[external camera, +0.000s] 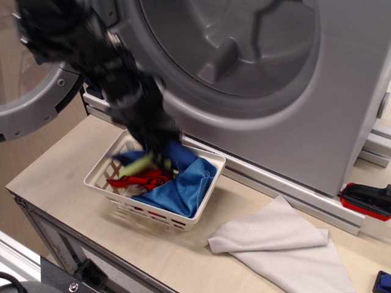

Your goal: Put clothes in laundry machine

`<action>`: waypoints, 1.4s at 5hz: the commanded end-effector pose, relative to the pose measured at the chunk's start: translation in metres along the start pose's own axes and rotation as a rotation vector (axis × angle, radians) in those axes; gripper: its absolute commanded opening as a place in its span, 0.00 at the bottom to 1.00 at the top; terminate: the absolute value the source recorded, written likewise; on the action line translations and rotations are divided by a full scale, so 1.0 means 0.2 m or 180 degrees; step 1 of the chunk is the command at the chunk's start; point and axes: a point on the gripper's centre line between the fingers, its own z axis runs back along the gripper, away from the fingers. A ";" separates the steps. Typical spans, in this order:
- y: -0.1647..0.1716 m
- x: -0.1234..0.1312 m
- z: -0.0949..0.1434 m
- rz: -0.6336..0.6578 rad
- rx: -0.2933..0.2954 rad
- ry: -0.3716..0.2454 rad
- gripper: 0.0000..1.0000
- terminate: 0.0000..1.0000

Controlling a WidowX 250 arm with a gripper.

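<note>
My gripper [153, 151] is motion-blurred inside the back of the white slatted basket [98, 178]. It looks shut on a lime green piece [140, 162] with dark blue fabric [178, 151] hanging beside it; the jaws themselves are smeared. A red piece with black trim [142, 178] and a bright blue cloth [180, 188] lie in the basket. The grey laundry machine [342, 91] stands behind, its round opening and ribbed drum [244, 49] showing. Its round door [36, 116] is swung open at the left.
A pale grey towel [287, 244] lies crumpled on the wooden table [55, 165] to the right of the basket. A red and black object [366, 199] sits at the right edge by the washer's metal base rail [287, 190]. A small blue item [383, 282] shows at the bottom right corner.
</note>
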 end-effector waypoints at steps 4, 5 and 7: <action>0.06 0.30 0.49 0.0039 -0.0447 -0.0419 0.00 0.00; 0.02 0.39 0.50 -0.0015 -0.0570 -0.0797 0.00 0.00; -0.20 0.56 0.46 -0.0018 -0.0560 -0.1294 0.00 0.00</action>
